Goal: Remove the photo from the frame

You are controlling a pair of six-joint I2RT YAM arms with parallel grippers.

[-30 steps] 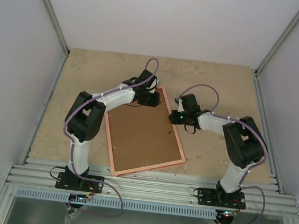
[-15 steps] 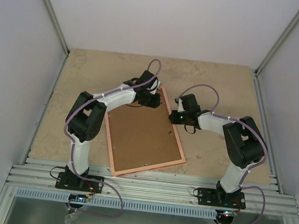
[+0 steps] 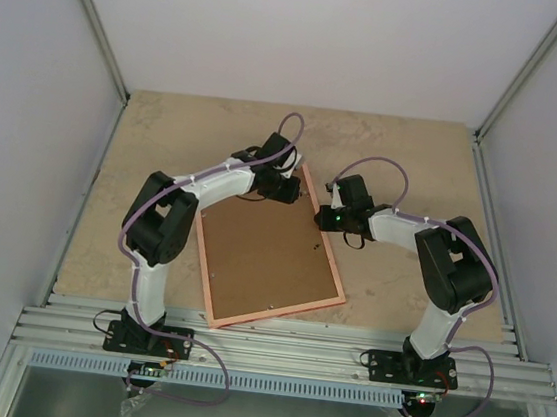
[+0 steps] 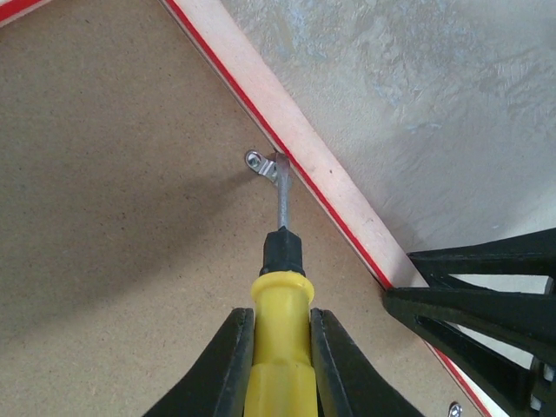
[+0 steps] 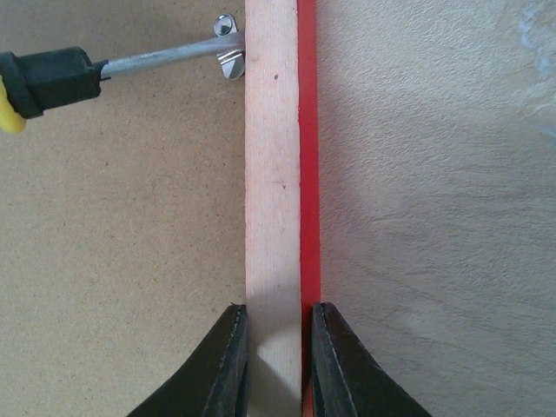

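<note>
The frame [image 3: 265,252] lies face down on the table, brown board back up, pinkish rim around it. The photo is hidden under the board. My left gripper [image 4: 280,347] is shut on a yellow-handled screwdriver [image 4: 278,330]. The screwdriver's metal tip touches a small metal turn clip [image 4: 261,163] at the frame's rim [image 4: 321,187]. My right gripper [image 5: 274,347] is shut on the frame's right rim [image 5: 274,174], one finger on each side of it. The screwdriver [image 5: 52,76] and the clip [image 5: 228,43] also show in the right wrist view.
The frame sits on a beige stone-patterned tabletop [image 3: 414,164] between grey walls. Another small clip [image 4: 453,408] shows further along the rim. The right gripper's black fingers [image 4: 486,304] show at the right of the left wrist view.
The left gripper with the screwdriver has shifted slightly toward the far right edge of the frame. The right arm and the frame have not moved.
</note>
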